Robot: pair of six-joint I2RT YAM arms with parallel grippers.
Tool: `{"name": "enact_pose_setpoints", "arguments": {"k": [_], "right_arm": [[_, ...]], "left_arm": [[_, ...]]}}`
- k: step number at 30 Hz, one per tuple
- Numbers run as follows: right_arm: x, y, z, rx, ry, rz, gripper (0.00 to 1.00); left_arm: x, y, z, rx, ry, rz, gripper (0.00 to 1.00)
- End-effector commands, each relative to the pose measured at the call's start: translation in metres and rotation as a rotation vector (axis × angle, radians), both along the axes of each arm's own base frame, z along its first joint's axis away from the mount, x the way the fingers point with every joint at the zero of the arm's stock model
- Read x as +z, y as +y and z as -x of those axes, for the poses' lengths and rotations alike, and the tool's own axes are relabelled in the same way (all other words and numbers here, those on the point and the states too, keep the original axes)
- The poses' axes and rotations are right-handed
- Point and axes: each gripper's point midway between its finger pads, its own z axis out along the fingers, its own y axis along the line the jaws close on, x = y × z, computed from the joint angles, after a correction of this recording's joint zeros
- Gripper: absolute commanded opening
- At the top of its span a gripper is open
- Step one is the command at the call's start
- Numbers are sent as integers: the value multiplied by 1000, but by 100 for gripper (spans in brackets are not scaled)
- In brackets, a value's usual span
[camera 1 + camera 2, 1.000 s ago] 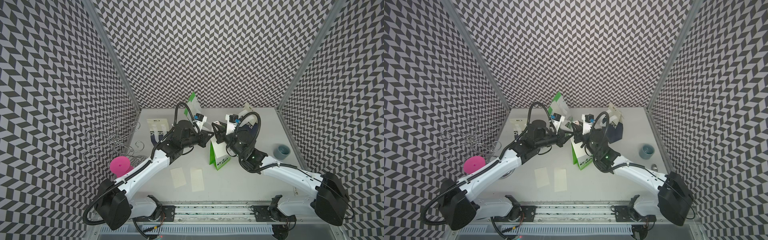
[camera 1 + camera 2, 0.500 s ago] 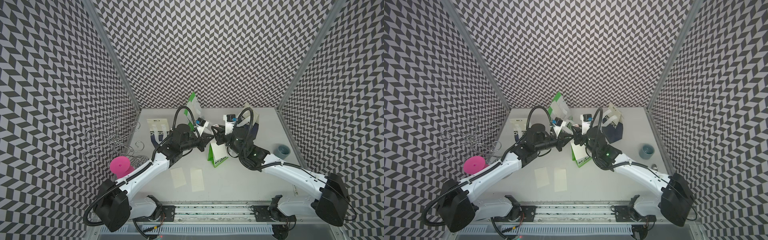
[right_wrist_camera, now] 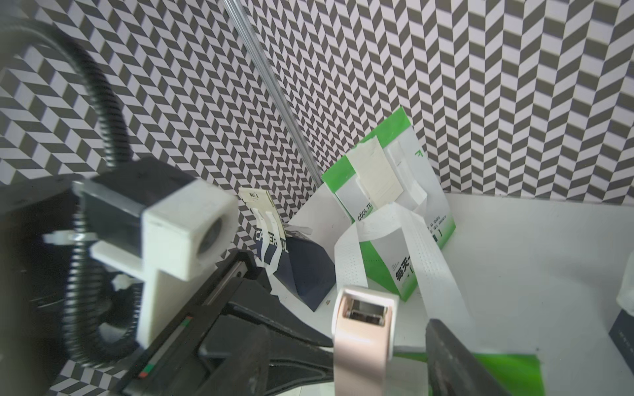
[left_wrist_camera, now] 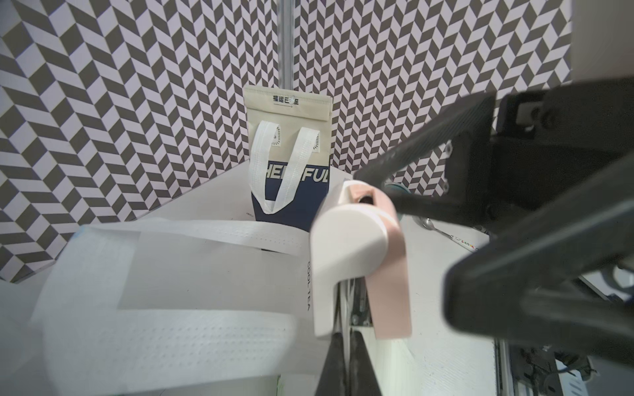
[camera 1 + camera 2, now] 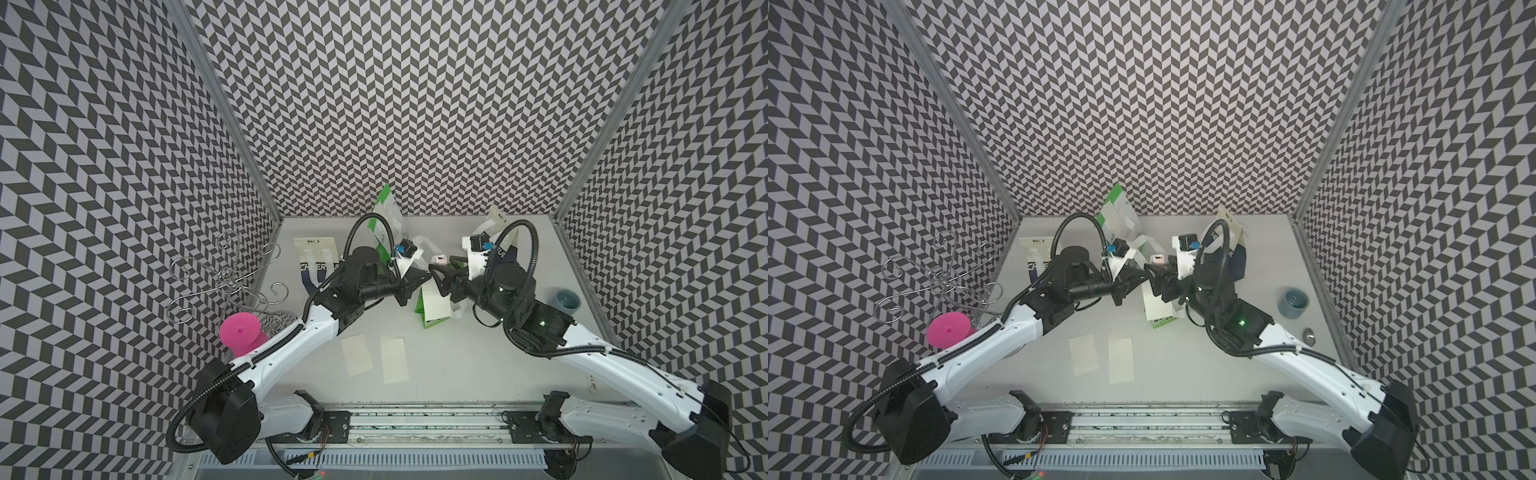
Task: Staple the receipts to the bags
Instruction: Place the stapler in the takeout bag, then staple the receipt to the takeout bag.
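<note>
- Left gripper [image 4: 344, 343]: closed, pinching the top rim of the middle green-and-white paper bag [image 5: 434, 307]. That bag stands mid-worktop between the two arms. Cannot tell whether a receipt lies inside the pinch.
- White-and-pink plastic stapler [image 4: 350, 247]: sits astride the same rim, just beside the left gripper's tip.
- Right gripper [image 4: 401, 233]: jaws spread, one on each side of the stapler, neither seen pressing it.
- Judgement, step in hand: squeeze the stapler through the rim.
- To do it well: centre the jaws on the stapler's top and base and close squarely. Hold the left pinch firm so the rim stays taut and the bag upright.
- The bag's white strap handle [image 4: 206, 231] loops close by; it should stay out of the stapler's mouth.
- Far left: silver wire hook stand [image 5: 224, 274], pink cone [image 5: 241, 332], standing navy-and-cream bag [image 5: 316, 257]. All well apart from the work.
- Front: first loose cream paper receipt [image 5: 356, 355] and second loose receipt [image 5: 394, 359], flat on the white worktop [image 5: 478, 361], not yet attached.
- Back: rear green-and-white bag [image 3: 442, 212] leaning by the wall, a cream slip [image 3: 377, 175] on its face.
- Right: standing navy-and-cream bag [image 4: 302, 202], grey-blue cup [image 5: 567, 301], metal spoon [image 4: 430, 226], none obstructing.
- In the way: the two grippers stand nearly tip to tip, so a skewed closing could knock the left one.
</note>
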Motion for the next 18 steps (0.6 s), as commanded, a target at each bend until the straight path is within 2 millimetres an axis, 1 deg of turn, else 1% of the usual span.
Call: {"name": "enact_pose_setpoints", "arguments": {"k": [1,3,6,11,12,15,18], "right_arm": [[29,-9,8,15,-62,2,72],[37,-13,10,17,-77,-1,71],[50,-12,19,66,-115,-14,68],[66,-8,19,84,-146,-9,46],[68,-6,17,85,-147,-3,44],[62,2,9,87,-114,48,41],[54,5,3,73,-87,64,32]], "left_arm": [[36,0,14,-130,-113,30,0],[37,0,17,-159,-111,24,0],[40,1,22,-176,-130,19,0],[39,2,27,-188,-134,12,0],[40,3,28,-189,-139,13,0],[42,4,31,-194,-144,19,0],[45,5,32,-192,-151,22,0]]}}
